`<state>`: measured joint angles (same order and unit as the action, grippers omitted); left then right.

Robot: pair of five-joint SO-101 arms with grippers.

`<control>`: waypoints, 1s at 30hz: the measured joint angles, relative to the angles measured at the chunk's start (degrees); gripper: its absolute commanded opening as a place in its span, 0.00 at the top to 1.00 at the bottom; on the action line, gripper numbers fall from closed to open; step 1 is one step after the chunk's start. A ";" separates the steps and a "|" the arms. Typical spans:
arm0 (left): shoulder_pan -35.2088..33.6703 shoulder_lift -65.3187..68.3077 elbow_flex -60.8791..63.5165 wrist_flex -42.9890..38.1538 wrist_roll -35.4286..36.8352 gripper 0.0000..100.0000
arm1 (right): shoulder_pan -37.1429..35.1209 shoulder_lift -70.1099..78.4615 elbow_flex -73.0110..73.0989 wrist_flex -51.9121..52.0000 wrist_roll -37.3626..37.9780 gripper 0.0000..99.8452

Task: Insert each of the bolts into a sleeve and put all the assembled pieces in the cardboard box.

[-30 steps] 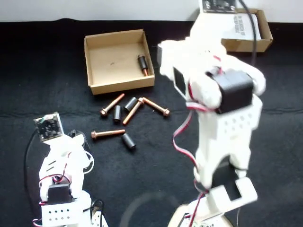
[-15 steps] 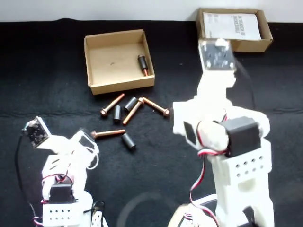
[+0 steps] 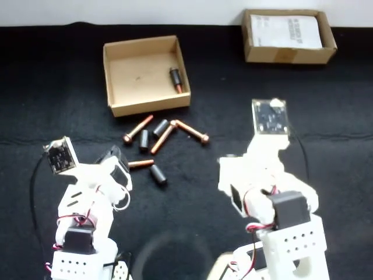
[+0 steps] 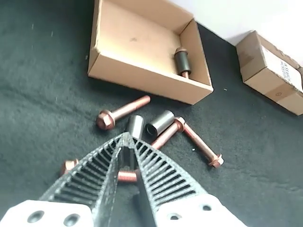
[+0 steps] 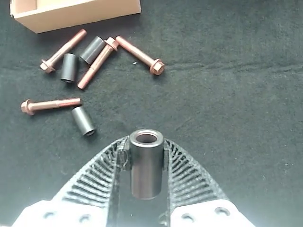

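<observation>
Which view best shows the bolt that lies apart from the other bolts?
The right wrist view: the bolt lies in full sight, head to tip. In the high view the left gripper covers its head end. In the left wrist view that gripper's fingers hide its middle.

Black felt-like tabletop [image 3: 338,116] with a faint crease across it; pale strip [image 3: 116,11] beyond the far edge, perhaps a wall; soft, even light.

Robotics lab bench — black cloth [image 3: 52,87] over table, left arm [image 3: 87,204], right arm [image 3: 274,192], bare wiring, white wall [image 3: 145,11] far.
</observation>
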<state>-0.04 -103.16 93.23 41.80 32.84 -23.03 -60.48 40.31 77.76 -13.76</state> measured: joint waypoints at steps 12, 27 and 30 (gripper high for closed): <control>3.96 0.00 -4.75 2.64 -3.60 0.99 | 2.29 -3.52 8.62 -2.37 8.88 0.99; 5.27 11.25 -23.91 9.93 -5.80 0.99 | 9.49 -3.60 23.47 -16.09 9.23 0.99; 5.27 21.10 -32.26 9.93 -5.80 0.99 | 9.67 -3.52 24.00 -16.88 9.23 0.99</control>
<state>5.23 -82.07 60.97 51.74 27.03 -13.36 -64.00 64.31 60.88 -4.53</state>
